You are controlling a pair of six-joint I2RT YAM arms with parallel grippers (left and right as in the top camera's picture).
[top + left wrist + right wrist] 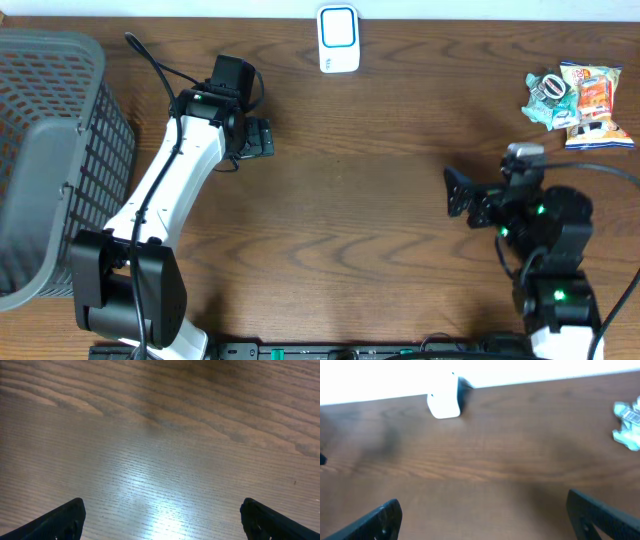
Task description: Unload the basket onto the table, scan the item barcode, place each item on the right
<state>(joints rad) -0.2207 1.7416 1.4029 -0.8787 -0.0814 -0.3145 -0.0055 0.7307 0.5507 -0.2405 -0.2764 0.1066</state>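
I see my left arm (170, 185) stretched in a long white diagonal from its base at the near left edge toward the middle of the table (360, 220); its left gripper (256, 138) points almost straight down, low over bare wood, jaws spread wide with nothing between them; the dull black fingers (57, 521) sit at opposite corners of the wrist view. My right arm (548, 215) is folded up compactly near the right edge, mostly black; the right gripper (457, 192) points left, likewise wide open and empty. The snack packets (578, 95), crinkly glossy foil in teal, orange and blue, lie at the far right, well apart from both grippers; the scanner (338, 38), a smooth white rounded block with a blue face, stands at the far edge; a grey plastic lattice basket (60, 150) fills the left side; the wood shows dark wavy grain.
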